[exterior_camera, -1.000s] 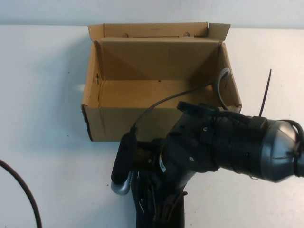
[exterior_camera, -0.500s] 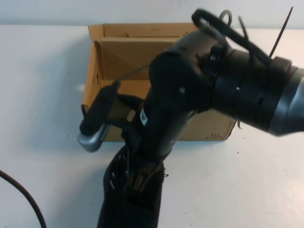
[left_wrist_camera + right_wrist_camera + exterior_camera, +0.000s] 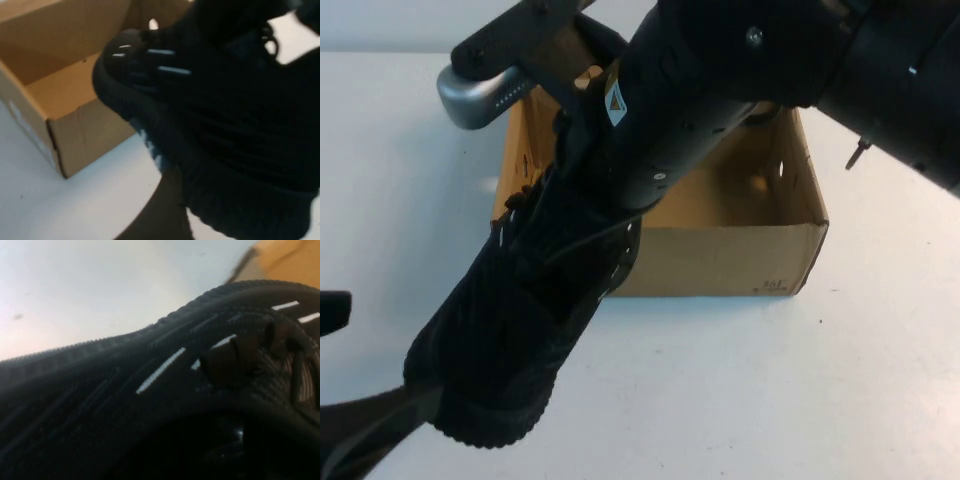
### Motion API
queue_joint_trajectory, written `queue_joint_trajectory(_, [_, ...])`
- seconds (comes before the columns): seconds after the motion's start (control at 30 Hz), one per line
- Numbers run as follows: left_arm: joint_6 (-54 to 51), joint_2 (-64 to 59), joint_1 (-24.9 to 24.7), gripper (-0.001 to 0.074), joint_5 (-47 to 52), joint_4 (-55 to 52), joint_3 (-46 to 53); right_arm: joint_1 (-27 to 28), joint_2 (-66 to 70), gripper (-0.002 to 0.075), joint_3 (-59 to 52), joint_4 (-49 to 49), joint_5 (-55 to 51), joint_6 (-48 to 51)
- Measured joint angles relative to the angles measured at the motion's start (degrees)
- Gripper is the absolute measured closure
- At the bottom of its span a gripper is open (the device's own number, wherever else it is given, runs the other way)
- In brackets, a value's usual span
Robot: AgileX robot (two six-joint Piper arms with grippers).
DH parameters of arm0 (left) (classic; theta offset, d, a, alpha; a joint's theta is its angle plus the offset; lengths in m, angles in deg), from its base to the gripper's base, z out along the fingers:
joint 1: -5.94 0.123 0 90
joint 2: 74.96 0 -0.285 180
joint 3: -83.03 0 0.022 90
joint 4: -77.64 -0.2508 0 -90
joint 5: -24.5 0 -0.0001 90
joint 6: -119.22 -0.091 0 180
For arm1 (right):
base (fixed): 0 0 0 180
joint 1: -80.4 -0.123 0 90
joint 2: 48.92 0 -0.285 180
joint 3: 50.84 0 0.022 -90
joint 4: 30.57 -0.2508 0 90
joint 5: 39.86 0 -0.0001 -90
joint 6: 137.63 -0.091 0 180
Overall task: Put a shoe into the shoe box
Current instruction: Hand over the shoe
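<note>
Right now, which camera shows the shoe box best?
The high view: the shoe box shows its front wall, right flap and floor behind the shoe, which the right claw holds. The left wrist view shows one corner, the right wrist view a sliver. The left claw sits at the edge.

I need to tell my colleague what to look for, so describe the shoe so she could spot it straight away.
Start at the brown cardboard shoe box on the white table. At its left front corner, the right gripper holds the shoe in the air, toe toward the camera. It is all black, ribbed, with short white dashes. The left gripper sits at the near-left edge.
</note>
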Motion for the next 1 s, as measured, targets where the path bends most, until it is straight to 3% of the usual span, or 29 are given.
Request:
queue_joint_trajectory(0.43, [-10.7,0.0,0.0,0.0082,0.5,4.4,-0.1,0.1,4.1,0.0718,1.9,2.4,-0.5,-8.1])
queue_joint_trajectory(0.73, [-12.1,-0.9,0.0,0.0082,-0.6,3.9,-0.1,0.1,6.7,0.072,10.4,1.5,-0.8,-8.9])
queue_joint_trajectory(1.0, [-16.5,-5.3,0.0,0.0082,-5.5,3.9,-0.1,0.1,7.5,0.072,11.3,1.3,-0.9,-9.0])
